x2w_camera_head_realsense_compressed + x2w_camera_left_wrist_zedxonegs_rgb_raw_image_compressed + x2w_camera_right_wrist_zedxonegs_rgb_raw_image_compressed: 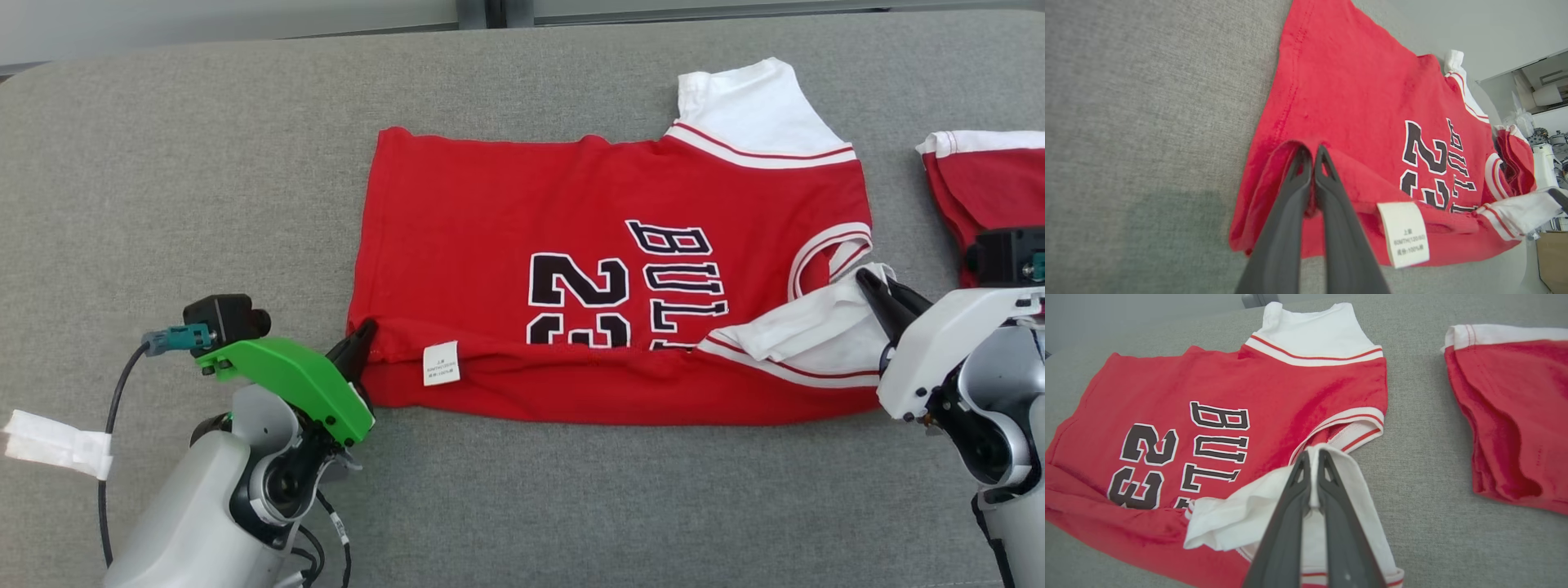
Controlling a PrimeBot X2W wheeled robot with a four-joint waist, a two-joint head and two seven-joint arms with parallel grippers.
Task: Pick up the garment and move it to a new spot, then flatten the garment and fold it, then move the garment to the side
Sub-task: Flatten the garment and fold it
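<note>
Red cotton jersey (506, 212) with white sleeves and a black "BULLS 23" print lies spread on the grey fabric surface (204, 163). It is beside a second, folded red-and-white garment (992, 188) but clear of it.

- Left claw (366, 331): together, clamped on the doubled red hem corner at the end farthest from that second garment.
- Right claw (873, 284): together, clamped on the white sleeve (816, 335) at the end nearest it.
- The long edge between the two grips is turned over, with the white care label (442, 363) exposed.

Judgement: pinching both ends keeps that edge taut, so the lengthwise fold lands straight. The fold is under way.
</note>
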